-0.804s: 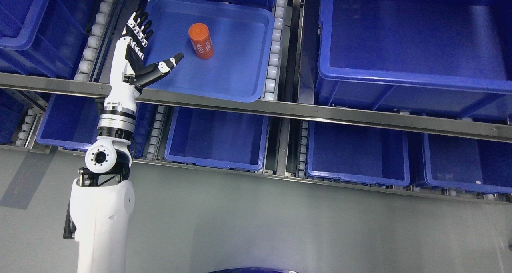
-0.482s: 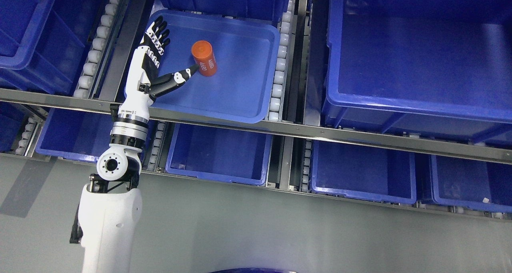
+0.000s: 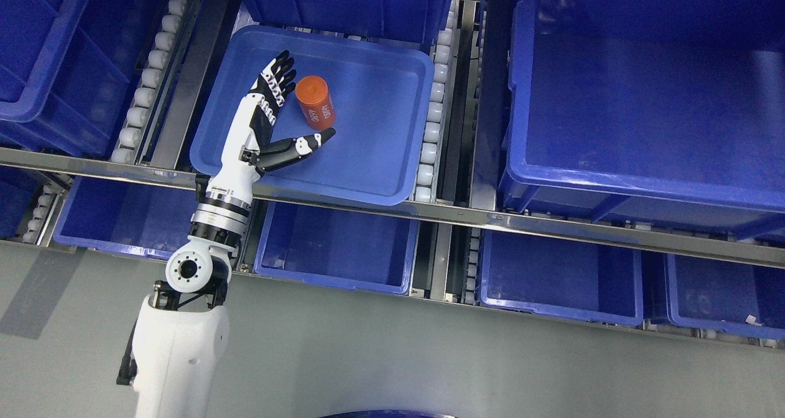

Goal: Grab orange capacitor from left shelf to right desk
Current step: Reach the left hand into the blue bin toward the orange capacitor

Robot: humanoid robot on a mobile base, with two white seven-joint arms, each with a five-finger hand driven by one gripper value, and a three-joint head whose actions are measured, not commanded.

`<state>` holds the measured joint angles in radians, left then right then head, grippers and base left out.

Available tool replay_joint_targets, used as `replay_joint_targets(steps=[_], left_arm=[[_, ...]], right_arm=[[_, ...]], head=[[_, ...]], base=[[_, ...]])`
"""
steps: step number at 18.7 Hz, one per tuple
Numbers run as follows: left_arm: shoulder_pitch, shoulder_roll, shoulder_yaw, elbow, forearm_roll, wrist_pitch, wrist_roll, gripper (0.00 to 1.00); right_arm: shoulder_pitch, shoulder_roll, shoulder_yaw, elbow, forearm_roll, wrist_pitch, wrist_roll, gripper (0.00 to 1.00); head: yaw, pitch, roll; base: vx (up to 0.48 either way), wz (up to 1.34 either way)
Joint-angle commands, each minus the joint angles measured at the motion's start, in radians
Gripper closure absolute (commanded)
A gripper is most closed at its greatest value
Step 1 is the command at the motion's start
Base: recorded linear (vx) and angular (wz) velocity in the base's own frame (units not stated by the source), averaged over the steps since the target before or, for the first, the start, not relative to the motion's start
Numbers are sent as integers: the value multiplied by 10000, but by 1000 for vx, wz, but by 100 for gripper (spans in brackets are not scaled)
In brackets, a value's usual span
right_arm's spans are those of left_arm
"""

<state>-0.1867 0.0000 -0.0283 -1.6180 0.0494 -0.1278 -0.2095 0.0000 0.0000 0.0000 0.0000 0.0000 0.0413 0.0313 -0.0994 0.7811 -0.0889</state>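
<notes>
Now, left hand (image 3: 270,121): fingers (image 3: 277,78) spreading beside orange capacitor (image 3: 315,102), thumb reaching in front of it.
Tray (image 3: 380,167): holding capacitor.
Advice: curling evenly around the cylinder, avoiding rolling it.

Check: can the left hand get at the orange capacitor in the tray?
Probably yes. The left hand is open inside the tray, with the capacitor between its fingers and thumb; nothing blocks it.
</notes>
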Motion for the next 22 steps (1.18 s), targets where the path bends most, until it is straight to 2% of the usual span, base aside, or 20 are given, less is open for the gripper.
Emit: replay_joint_targets(steps=[1, 6, 15, 17, 22], left_arm=[[-570, 174, -361, 838, -386, 128, -22, 0], [-1875, 174, -100, 2679, -586, 128, -22, 0], [-1692, 230, -254, 2788, -571, 143, -743, 5], [-1692, 276, -223, 2788, -586, 143, -728, 8], [-1783, 276, -116, 3339, -647, 5, -712, 25]], right_arm=[[-31, -175, -107, -337, 46, 1, 9, 0], [-16, -175, -107, -337, 46, 1, 9, 0], [-16, -175, -107, -337, 46, 1, -7, 0], [-31, -175, -107, -337, 46, 1, 9, 0], [-16, -175, -107, -337, 46, 1, 9, 0]], head=[[0, 0, 0], [0, 0, 0], [0, 0, 0], [0, 0, 0], [0, 0, 0]], base=[[0, 0], [0, 0], [0, 0], [0, 0], [0, 0]])
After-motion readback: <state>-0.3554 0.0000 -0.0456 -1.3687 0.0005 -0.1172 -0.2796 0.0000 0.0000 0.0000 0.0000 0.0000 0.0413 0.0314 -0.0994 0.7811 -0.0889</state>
